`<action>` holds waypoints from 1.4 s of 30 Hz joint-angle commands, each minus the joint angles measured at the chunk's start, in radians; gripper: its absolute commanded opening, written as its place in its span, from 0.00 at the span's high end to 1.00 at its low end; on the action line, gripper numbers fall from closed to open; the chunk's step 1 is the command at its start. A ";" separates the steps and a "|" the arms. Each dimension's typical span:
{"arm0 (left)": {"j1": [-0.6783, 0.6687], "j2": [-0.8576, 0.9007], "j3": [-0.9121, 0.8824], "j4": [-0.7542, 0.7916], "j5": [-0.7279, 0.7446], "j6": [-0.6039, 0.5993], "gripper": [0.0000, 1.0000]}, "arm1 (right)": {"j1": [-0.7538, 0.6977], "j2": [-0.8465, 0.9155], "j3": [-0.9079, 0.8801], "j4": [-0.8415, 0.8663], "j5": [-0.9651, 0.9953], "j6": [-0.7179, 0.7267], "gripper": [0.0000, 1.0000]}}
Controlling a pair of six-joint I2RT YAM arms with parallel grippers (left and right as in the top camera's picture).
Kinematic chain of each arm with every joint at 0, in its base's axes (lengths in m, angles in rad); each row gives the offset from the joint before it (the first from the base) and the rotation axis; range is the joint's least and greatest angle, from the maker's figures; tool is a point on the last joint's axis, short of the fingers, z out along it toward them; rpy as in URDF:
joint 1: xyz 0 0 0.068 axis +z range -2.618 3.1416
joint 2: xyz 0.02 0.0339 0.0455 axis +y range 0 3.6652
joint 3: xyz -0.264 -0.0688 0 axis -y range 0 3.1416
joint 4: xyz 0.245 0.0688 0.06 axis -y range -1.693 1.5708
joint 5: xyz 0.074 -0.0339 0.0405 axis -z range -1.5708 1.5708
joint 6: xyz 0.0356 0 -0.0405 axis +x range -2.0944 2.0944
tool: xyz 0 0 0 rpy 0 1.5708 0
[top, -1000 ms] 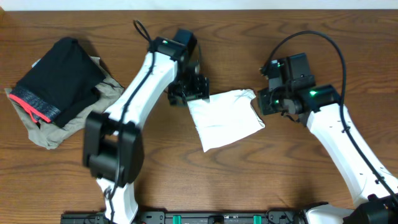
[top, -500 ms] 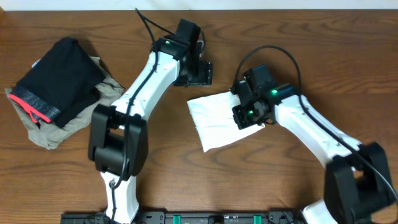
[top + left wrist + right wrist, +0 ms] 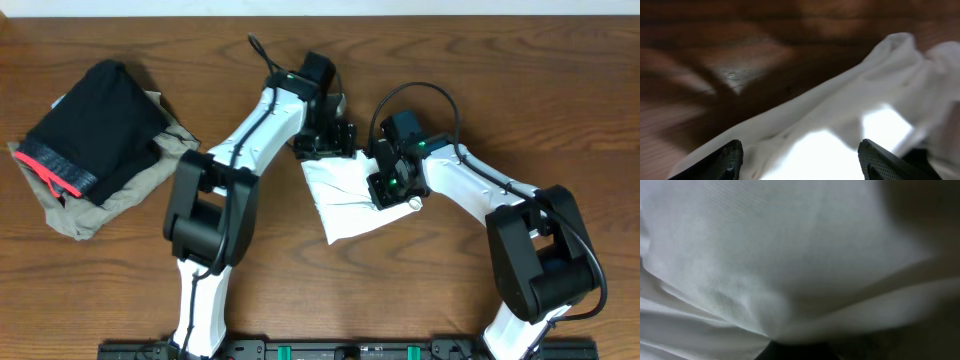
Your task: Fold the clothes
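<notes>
The clothes (image 3: 345,208), a white T-shirt, lie folded into a small rectangle at the middle of the table. My left gripper (image 3: 325,152) hovers at the shirt's far left edge. In the left wrist view it (image 3: 800,167) is open, with both fingertips (image 3: 729,161) over white cloth (image 3: 840,125) and nothing pinched. My right gripper (image 3: 386,188) sits on the shirt's right half. In the right wrist view white fabric (image 3: 755,255) fills the frame and gathers into the dark jaws at the bottom edge, which are shut on it.
A folded black garment with a red-pink band (image 3: 95,125) rests on a tan garment (image 3: 95,215) at the far left. Bare wooden table (image 3: 500,100) surrounds the shirt. The two arms stand close together above it.
My right gripper has swung left from the shirt's right edge onto the shirt, pulling fabric with it. My left gripper has shifted right along the shirt's far edge, still open.
</notes>
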 commanded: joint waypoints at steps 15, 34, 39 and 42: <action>0.012 0.048 -0.020 -0.158 0.036 -0.392 0.29 | -0.143 0.043 0.012 0.000 0.109 -0.013 0.84; -0.085 0.045 -0.072 -0.234 0.039 -0.405 0.45 | -0.113 0.035 0.210 -0.152 0.144 -0.087 0.73; -0.062 -0.005 -0.072 -0.240 -0.026 -0.397 0.46 | -0.112 -0.023 0.235 -0.264 0.154 -0.087 0.73; -0.058 -0.059 -0.069 -0.210 -0.089 -0.355 0.46 | -0.113 -0.090 0.235 -0.291 0.154 -0.086 0.73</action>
